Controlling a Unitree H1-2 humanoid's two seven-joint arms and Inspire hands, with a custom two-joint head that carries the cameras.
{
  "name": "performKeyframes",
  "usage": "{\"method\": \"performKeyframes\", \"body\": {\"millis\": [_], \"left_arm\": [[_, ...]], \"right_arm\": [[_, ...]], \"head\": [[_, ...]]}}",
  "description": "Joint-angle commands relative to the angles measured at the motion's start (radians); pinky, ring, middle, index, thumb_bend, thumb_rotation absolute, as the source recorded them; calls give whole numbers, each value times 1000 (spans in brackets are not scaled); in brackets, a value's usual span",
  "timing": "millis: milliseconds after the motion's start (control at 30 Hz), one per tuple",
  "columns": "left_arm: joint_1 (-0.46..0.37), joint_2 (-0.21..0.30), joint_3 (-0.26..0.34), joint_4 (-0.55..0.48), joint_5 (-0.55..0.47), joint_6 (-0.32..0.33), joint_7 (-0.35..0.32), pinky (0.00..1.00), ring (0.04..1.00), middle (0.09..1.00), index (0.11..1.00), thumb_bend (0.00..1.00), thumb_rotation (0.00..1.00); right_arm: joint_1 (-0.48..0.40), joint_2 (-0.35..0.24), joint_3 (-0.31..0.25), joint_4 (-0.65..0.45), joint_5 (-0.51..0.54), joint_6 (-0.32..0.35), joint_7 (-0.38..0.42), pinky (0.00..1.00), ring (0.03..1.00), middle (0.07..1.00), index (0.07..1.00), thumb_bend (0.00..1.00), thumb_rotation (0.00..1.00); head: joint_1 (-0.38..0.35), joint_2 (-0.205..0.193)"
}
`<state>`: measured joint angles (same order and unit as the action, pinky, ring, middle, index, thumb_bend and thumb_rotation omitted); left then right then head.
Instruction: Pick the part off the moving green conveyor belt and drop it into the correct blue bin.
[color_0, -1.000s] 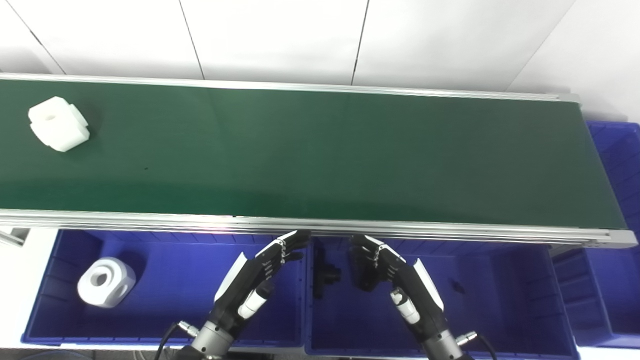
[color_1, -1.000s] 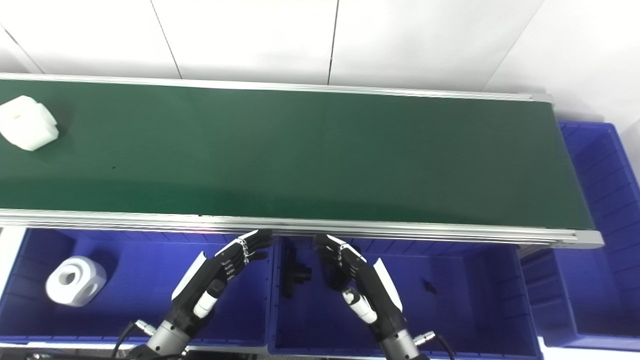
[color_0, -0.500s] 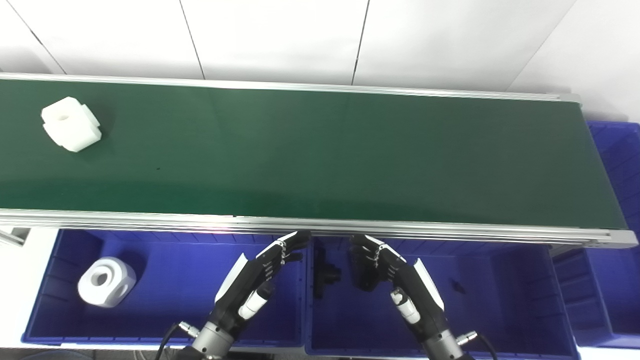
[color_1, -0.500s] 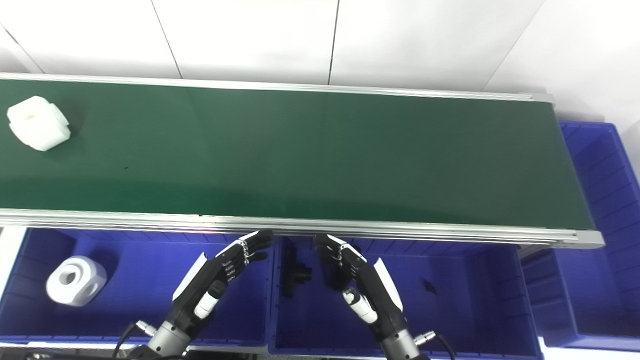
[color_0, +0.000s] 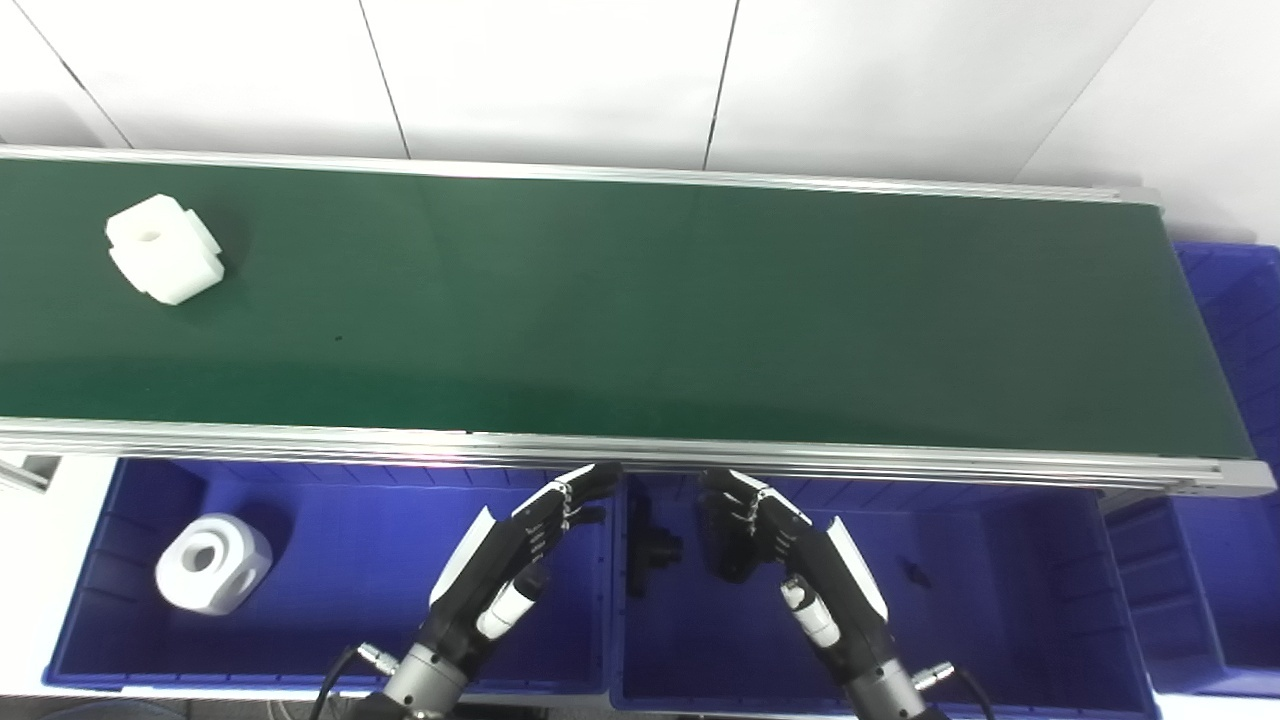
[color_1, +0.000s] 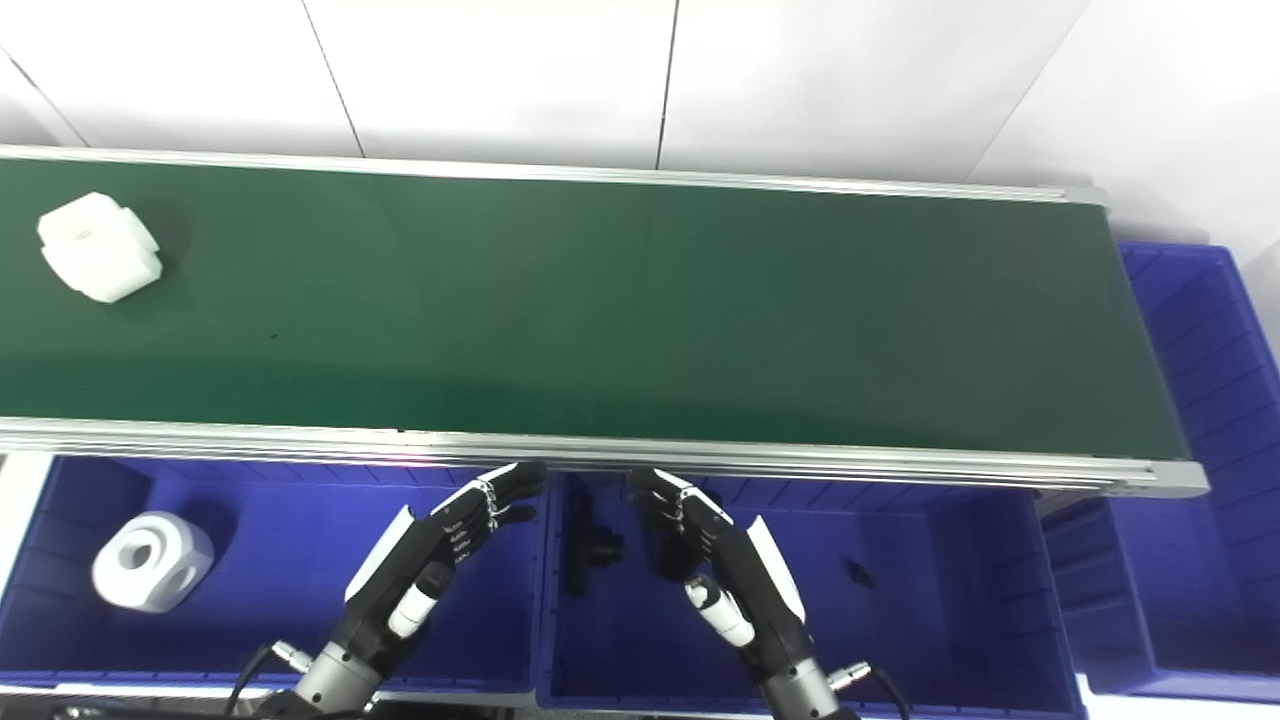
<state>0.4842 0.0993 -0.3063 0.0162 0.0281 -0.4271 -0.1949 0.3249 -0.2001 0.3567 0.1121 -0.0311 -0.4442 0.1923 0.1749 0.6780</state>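
A white blocky part (color_0: 163, 249) with a small hole on top lies on the green conveyor belt (color_0: 640, 310) near its far left end. My left hand (color_0: 515, 555) is open and empty, held over the left blue bin (color_0: 400, 580) just below the belt's front rail. My right hand (color_0: 790, 555) is open and empty over the middle blue bin (color_0: 1000, 620). Both hands are far from the part.
A white part with round holes (color_0: 212, 563) lies in the left bin. Small black parts (color_0: 650, 548) lie in the middle bin. Another blue bin (color_0: 1235, 330) stands past the belt's right end. A white wall is behind the belt.
The white part on the belt has moved to the right. Both hands have stayed where they were.
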Motion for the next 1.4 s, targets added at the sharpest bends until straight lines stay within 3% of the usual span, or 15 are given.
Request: {"method": "performKeyframes", "body": {"millis": [0,967,1167,1267,1367], "left_arm": [[6,-3,1,-22,-10,-40,1,833,887,888,840,829,988],[3,-2,1,-20,-6,-42,3,833,884,884,843,836,983],[-18,3,-3,23,6,-43,3,840,883,880,845,849,995],[-29,-4,-5,48,4,-42,8,832,878,874,839,845,984],[-40,-10,-8,68,6,-42,14,814,865,863,825,825,970]], "right_arm": [[-2,4,1,-20,3,-26,9,754,817,847,828,878,1000],[-5,2,4,-15,1,-26,9,743,816,850,824,880,999],[-14,3,1,21,5,-26,9,729,812,850,819,880,995],[-25,3,0,49,2,-26,4,724,806,845,817,886,997],[-33,5,-3,71,5,-26,3,724,798,835,809,897,996]], "head": [[1,-2],[1,-3],[29,-62],[62,-113],[75,-132]]}}
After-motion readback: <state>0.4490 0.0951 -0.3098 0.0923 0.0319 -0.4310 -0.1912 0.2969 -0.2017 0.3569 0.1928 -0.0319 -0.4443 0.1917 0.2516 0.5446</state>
